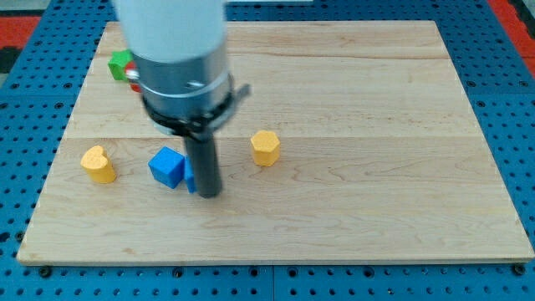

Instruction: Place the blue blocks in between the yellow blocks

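Note:
My tip [207,194] rests on the wooden board [351,125], left of centre. A blue cube [167,166] lies just to the tip's left. A second blue block [190,177] shows only as a sliver between the cube and the rod, touching the rod; its shape is hidden. A yellow heart-shaped block [98,164] sits further left. A yellow hexagonal block [265,147] sits to the tip's upper right. Both blue blocks lie between the two yellow blocks.
A green block [121,63] and a sliver of a red block [131,77] sit at the view's upper left, partly hidden by the arm's body [180,58]. A blue pegboard [501,50] surrounds the board.

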Controlling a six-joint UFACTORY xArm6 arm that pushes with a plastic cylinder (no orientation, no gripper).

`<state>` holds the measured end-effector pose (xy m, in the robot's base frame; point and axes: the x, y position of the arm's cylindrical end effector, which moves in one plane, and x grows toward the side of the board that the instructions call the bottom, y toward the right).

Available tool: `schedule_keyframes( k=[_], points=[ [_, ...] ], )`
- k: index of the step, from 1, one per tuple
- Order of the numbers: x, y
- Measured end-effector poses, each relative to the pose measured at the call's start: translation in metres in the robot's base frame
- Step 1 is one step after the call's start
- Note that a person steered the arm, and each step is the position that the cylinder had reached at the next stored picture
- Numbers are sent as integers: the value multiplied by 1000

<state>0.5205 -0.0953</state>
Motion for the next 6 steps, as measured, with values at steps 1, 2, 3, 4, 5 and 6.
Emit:
schedule_keyframes(
  k=[1,2,3,4,5,6],
  points=[
    [2,-40],
    [3,21],
    [-14,74],
    [-17,7],
    [-13,9],
    [6,129]
  ],
)
